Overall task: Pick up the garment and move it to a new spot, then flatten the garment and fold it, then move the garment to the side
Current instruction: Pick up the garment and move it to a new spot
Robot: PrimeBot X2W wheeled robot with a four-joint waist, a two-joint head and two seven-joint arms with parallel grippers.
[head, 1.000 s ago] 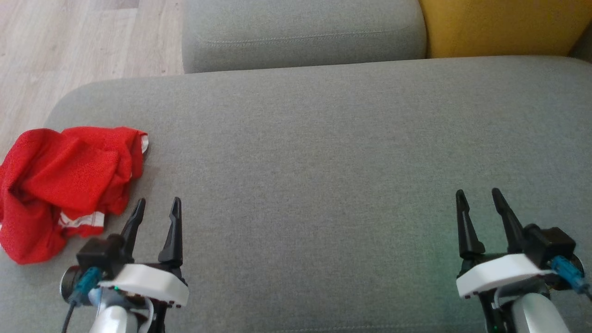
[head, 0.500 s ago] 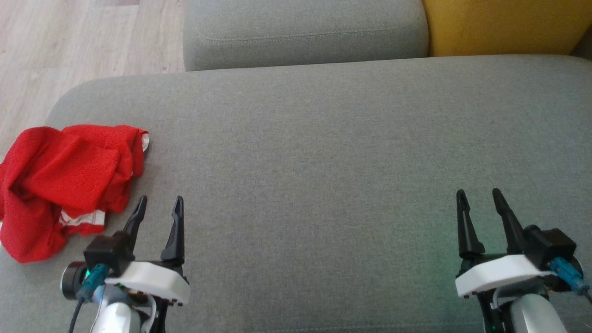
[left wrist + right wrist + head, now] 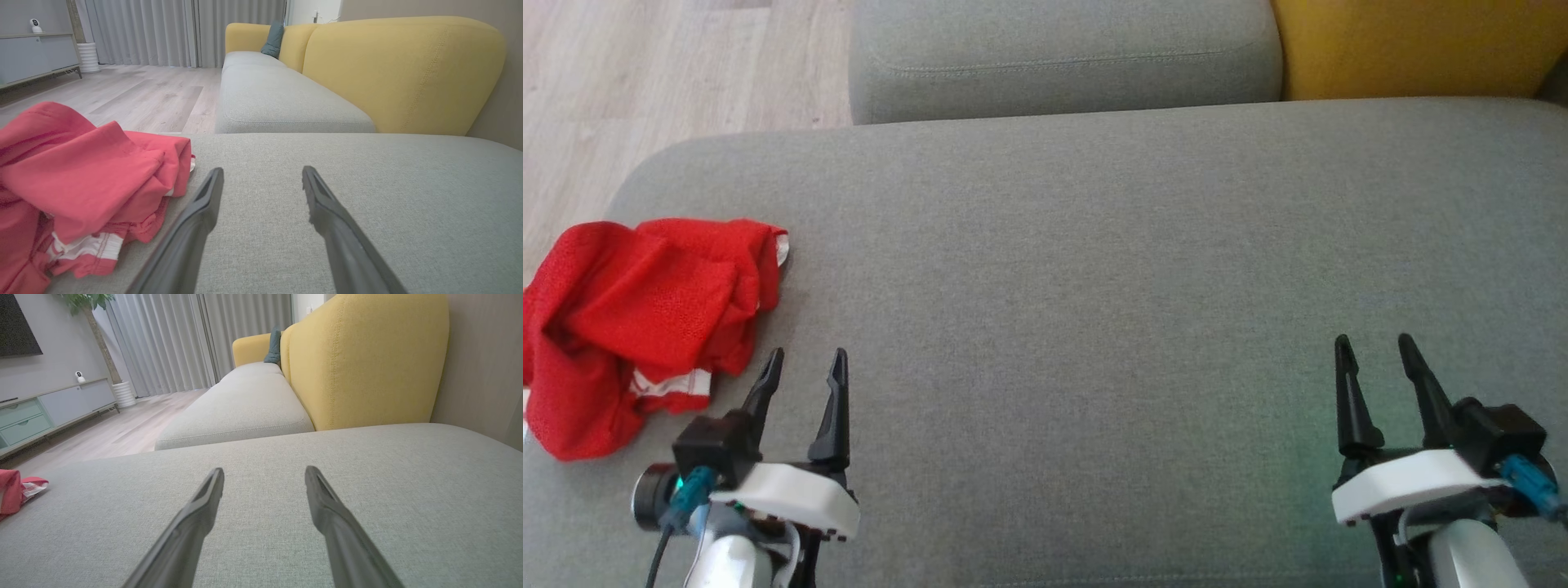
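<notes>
1. Red knit with a white-trimmed hem, the garment (image 3: 645,327) lies bunched in a heap at the left end of the grey seat cushion (image 3: 1094,286). Its outer side reaches that end's rounded edge.
2. The left gripper (image 3: 808,355) hovers low over the cushion's near-left part. Its two dark fingers are spread wide and hold nothing.
3. The relation that matters: the heap lies to the left of those fingers and slightly further from the cushion's near edge. The left finger's tip is just beside the red cloth but apart from it. The fingers point toward the cushion's far edge, past the heap rather than into it.
4. In the left wrist view the white-trimmed hem is on the near side of the heap, low beside the left finger. Folded layers are stacked above it.
5. The heap has no clean long axis. At most it runs on a slant, from the cushion's far-left inner side to its near-left outer side.
6. The right gripper (image 3: 1374,339) hovers over the cushion's near-right part, also spread wide and empty, well apart from the cloth.
7. My judgement: the left arm is much the nearer and should make the pick. It would need to swing leftward and turn its fingers into the folds.
8. The cushion's bare middle looks suited as the new spot.
</notes>
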